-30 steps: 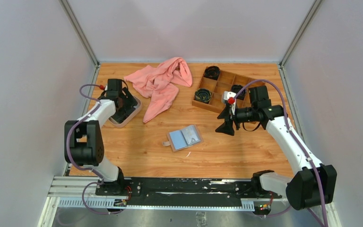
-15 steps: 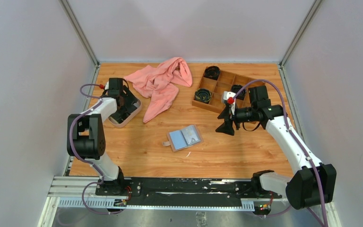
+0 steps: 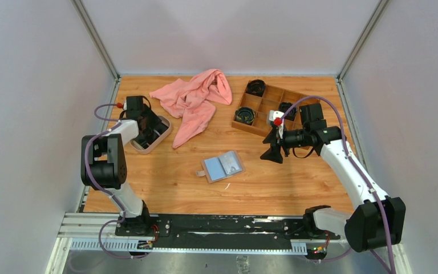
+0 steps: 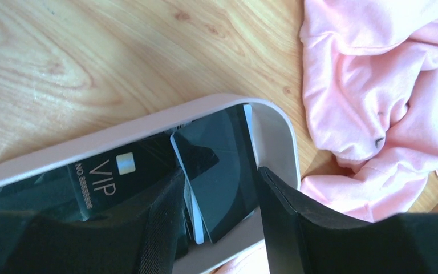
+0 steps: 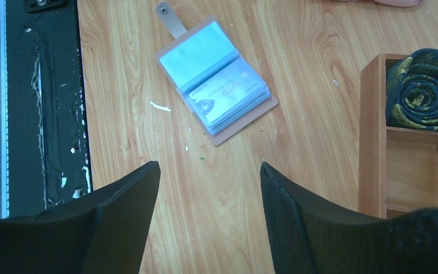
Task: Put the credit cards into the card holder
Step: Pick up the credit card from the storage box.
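Observation:
The credit cards lie in a pale oval tray [image 4: 148,123] at the table's left; its rim [image 3: 162,136] also shows from above. A black card marked VIP [image 4: 100,180] lies flat, and a dark card [image 4: 225,142] leans between my left fingers. My left gripper [image 4: 219,171] [image 3: 148,130] reaches into the tray, jaws apart, with a sliver of room at the right finger. The card holder [image 3: 223,166] [image 5: 217,85] lies spread wide at mid-table, grey-blue pockets up, a pale card showing in one. My right gripper [image 3: 273,153] [image 5: 210,164] hovers open and empty to its right.
A pink cloth [image 3: 197,103] [image 4: 376,85] lies bunched right beside the tray. A brown wooden compartment box [image 3: 271,108] [image 5: 370,137] with dark rolled items [image 5: 422,88] stands at the back right, close behind the right gripper. Grey walls enclose the table.
The left arm has pushed a little further back over the tray and its jaws have narrowed around the leaning card. The right arm and the card holder have not moved.

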`<action>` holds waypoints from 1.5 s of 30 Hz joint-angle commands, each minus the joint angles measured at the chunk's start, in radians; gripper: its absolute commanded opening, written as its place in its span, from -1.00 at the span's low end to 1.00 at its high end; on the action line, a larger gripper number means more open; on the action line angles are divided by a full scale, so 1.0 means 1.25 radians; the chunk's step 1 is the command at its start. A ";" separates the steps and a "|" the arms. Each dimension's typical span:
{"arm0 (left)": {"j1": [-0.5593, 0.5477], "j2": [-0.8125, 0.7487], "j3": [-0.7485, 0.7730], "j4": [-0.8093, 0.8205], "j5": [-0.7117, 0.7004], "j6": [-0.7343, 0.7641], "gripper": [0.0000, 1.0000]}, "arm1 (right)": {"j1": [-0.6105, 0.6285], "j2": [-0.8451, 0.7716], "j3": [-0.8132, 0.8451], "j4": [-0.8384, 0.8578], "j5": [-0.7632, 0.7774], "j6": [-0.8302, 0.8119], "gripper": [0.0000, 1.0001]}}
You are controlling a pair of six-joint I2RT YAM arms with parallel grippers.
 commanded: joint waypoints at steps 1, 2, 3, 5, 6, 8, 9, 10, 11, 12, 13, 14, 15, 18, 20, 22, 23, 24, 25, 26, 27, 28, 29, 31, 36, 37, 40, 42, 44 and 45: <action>0.010 0.037 -0.018 0.048 0.072 0.016 0.10 | -0.011 0.000 -0.003 -0.014 0.007 -0.021 0.37; 0.011 0.040 -0.018 0.046 0.073 0.017 0.14 | -0.011 0.000 -0.003 -0.014 0.007 -0.022 0.37; 0.012 0.042 -0.017 0.041 0.074 0.019 0.18 | -0.011 0.000 -0.002 -0.014 0.008 -0.022 0.37; 0.015 0.048 -0.017 0.035 0.082 0.020 0.23 | -0.012 0.000 -0.002 -0.016 0.009 -0.023 0.37; 0.016 0.049 -0.020 0.040 0.092 0.021 0.24 | -0.011 0.000 -0.002 -0.016 0.008 -0.024 0.37; 0.019 0.047 -0.034 0.070 0.122 0.023 0.23 | -0.011 0.000 -0.003 -0.017 0.008 -0.024 0.37; 0.021 0.042 -0.044 0.081 0.139 0.020 0.22 | -0.011 0.001 -0.003 -0.017 0.009 -0.025 0.37; 0.023 0.039 -0.052 0.110 0.154 0.018 0.21 | -0.011 0.001 -0.003 -0.017 0.010 -0.025 0.37; 0.023 0.037 -0.055 0.123 0.170 0.020 0.16 | -0.011 0.001 -0.002 -0.017 0.009 -0.025 0.37; 0.024 0.035 -0.053 0.127 0.180 0.021 0.10 | -0.011 0.001 -0.001 -0.017 0.009 -0.027 0.37; 0.024 0.033 -0.051 0.130 0.190 0.022 0.06 | -0.012 0.001 -0.001 -0.018 0.009 -0.027 0.37; 0.024 0.033 -0.050 0.135 0.200 0.023 0.02 | -0.011 0.001 -0.001 -0.018 0.011 -0.027 0.37; 0.025 0.031 -0.048 0.136 0.208 0.021 0.00 | -0.011 0.001 -0.002 -0.018 0.011 -0.027 0.37; 0.026 0.025 -0.046 0.143 0.225 0.010 -0.08 | -0.011 0.002 -0.001 -0.018 0.012 -0.027 0.37; 0.026 0.018 -0.049 0.155 0.238 0.000 -0.16 | -0.011 0.002 -0.002 -0.018 0.012 -0.028 0.37; 0.026 0.014 -0.053 0.169 0.251 -0.011 -0.24 | -0.012 0.003 -0.002 -0.018 0.012 -0.028 0.37; 0.026 0.012 -0.053 0.175 0.258 -0.016 -0.28 | -0.011 0.004 -0.001 -0.018 0.012 -0.028 0.37; 0.026 0.013 -0.053 0.179 0.266 -0.021 -0.29 | -0.012 0.004 -0.002 -0.018 0.012 -0.028 0.37; 0.026 0.013 -0.054 0.186 0.275 -0.027 -0.31 | -0.011 0.004 -0.001 -0.018 0.012 -0.028 0.37; 0.026 0.016 -0.053 0.191 0.284 -0.031 -0.32 | -0.011 0.003 -0.001 -0.019 0.013 -0.028 0.37; 0.026 0.019 -0.053 0.194 0.291 -0.036 -0.33 | -0.012 0.003 -0.001 -0.019 0.013 -0.028 0.37; 0.026 0.019 -0.054 0.199 0.297 -0.039 -0.33 | -0.011 0.003 -0.001 -0.019 0.013 -0.028 0.37; 0.026 0.021 -0.054 0.201 0.302 -0.041 -0.34 | -0.011 0.004 -0.001 -0.019 0.013 -0.028 0.37; 0.025 0.023 -0.056 0.214 0.314 -0.049 -0.35 | -0.011 0.004 -0.001 -0.018 0.015 -0.028 0.37; 0.026 0.047 -0.053 0.243 0.363 -0.067 -0.29 | -0.011 0.005 -0.001 -0.019 0.017 -0.030 0.37; 0.026 0.052 -0.054 0.254 0.374 -0.072 -0.28 | -0.011 0.005 -0.001 -0.018 0.018 -0.030 0.37; 0.026 0.067 -0.058 0.284 0.395 -0.088 -0.28 | -0.011 0.006 -0.001 -0.020 0.018 -0.030 0.37; 0.026 0.084 -0.053 0.294 0.416 -0.097 -0.28 | -0.012 0.006 0.000 -0.020 0.019 -0.030 0.37; 0.026 0.103 -0.049 0.304 0.433 -0.102 -0.26 | -0.011 0.007 0.000 -0.020 0.019 -0.032 0.37; 0.026 0.110 -0.046 0.313 0.440 -0.106 -0.25 | -0.011 0.007 0.000 -0.020 0.020 -0.032 0.37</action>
